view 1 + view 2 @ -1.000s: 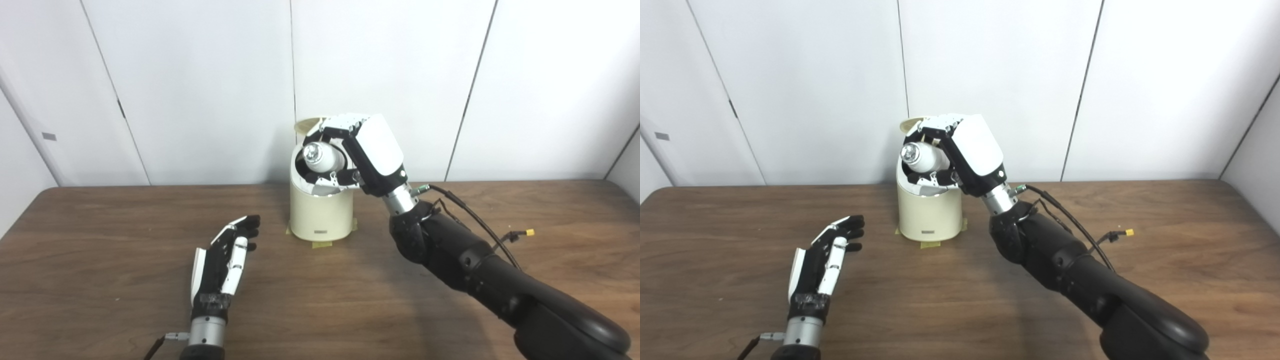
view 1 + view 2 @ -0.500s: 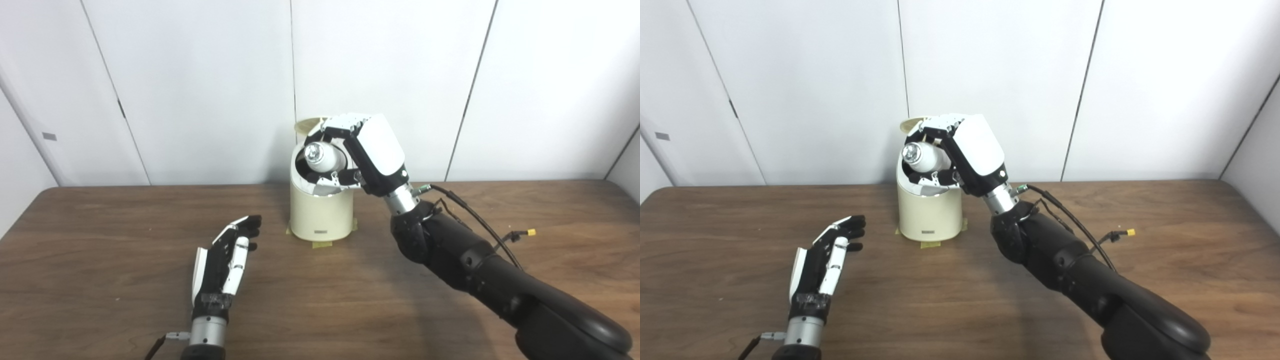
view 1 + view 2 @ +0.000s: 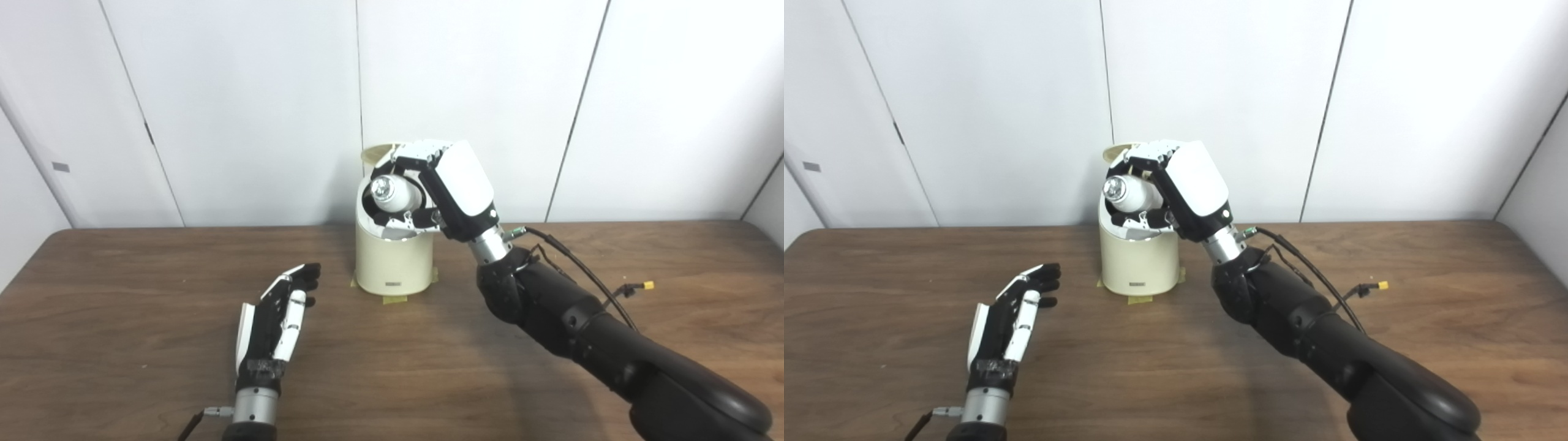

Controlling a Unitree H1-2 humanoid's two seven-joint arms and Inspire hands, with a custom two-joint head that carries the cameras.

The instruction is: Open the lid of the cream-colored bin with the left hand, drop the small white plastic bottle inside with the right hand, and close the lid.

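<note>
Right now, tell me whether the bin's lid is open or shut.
Open. The lid stands raised behind the bin, and the right hand holds the bottle over the uncovered mouth.

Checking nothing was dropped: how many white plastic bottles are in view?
1. The white plastic bottle is in the right hand, over the open cream-colored bin. The bin's inside is hidden.
</note>
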